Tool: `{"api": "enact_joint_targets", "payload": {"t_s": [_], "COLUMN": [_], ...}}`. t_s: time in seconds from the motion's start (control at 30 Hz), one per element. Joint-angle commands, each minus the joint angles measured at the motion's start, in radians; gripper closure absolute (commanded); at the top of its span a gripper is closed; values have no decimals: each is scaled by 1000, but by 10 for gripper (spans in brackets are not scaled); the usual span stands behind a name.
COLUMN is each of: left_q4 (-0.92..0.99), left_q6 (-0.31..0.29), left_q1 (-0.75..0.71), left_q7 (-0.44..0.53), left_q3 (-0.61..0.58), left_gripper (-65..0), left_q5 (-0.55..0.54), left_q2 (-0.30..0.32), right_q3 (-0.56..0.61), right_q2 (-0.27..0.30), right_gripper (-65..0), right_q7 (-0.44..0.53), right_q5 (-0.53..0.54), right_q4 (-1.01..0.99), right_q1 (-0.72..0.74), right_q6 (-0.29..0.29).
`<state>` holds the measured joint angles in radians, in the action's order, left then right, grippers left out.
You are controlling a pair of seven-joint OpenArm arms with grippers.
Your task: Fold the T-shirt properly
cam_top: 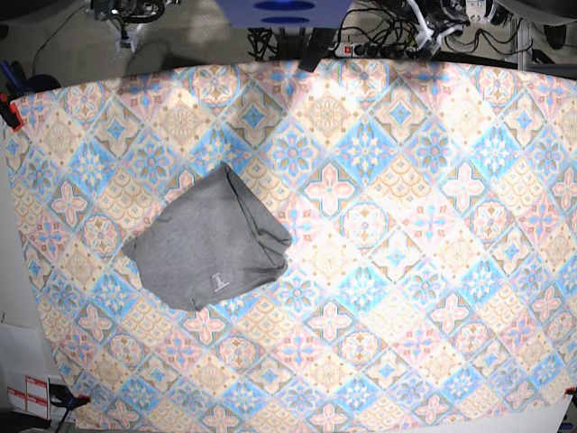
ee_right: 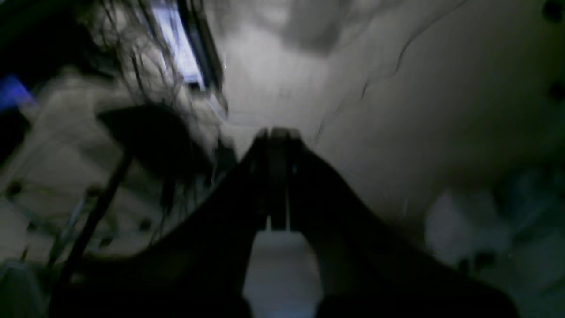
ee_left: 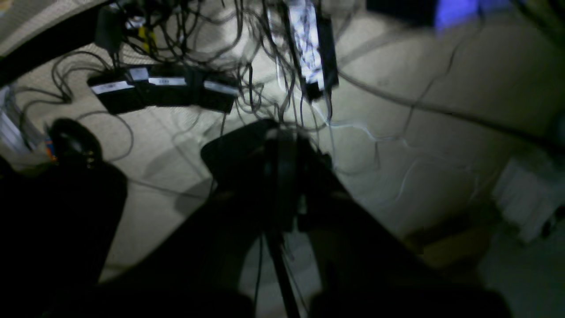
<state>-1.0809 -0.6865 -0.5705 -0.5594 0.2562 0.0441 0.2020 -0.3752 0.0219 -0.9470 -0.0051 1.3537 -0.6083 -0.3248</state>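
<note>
A: While the cloth (cam_top: 424, 234) fills nearly the whole base view, what's on it?

B: Just the shirt (cam_top: 212, 239), a grey lump on that view's left half, roughly mid-height. It's bunched into a rough folded shape, edges uneven, with a small white mark (cam_top: 217, 281) near its lower edge. The ends of both arms show at the top edge of the base view.

A: Grippers?

B: Left gripper (ee_left: 282, 132): dark fingers pressed together, nothing between them. Its camera looks away from the cloth, at a pale floor with a mess of cables (ee_left: 212, 39), a row of black boxes (ee_left: 163, 90) with white labels, and a long strip (ee_left: 309, 44) with a bright face. Blurry.

A: Right one?

B: Right gripper (ee_right: 276, 132): jaws closed too, tips meeting, holding nothing. View is dark and smeared; pale floor behind, some cables at upper left, can't make out more.

A: Either touching the shirt?

B: No. The shirt lies alone on the cloth, well apart from both.
</note>
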Motion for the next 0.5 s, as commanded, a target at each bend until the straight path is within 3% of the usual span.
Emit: {"api": "enact_joint_targets", "payload": {"t_s": [0.0, 0.3, 0.47], "left_q4": [46, 534, 805], "left_q6": [-12, -12, -12], "left_q1": [0, 231, 363], "left_q7": [19, 252, 445], "left_q3": [2, 2, -7], "left_gripper": [0, 0, 0], "left_q5": [6, 27, 29], "left_q2": [7, 7, 7], "right_q3": [2, 2, 0], "right_q2": [28, 40, 40], "right_gripper": [-2, -2, -2], "right_q7": [27, 271, 438], "right_q5": [-8, -143, -253], "right_q4": [-21, -463, -736], "right_q1": [14, 190, 307], "right_q6": [-1, -3, -3]}}
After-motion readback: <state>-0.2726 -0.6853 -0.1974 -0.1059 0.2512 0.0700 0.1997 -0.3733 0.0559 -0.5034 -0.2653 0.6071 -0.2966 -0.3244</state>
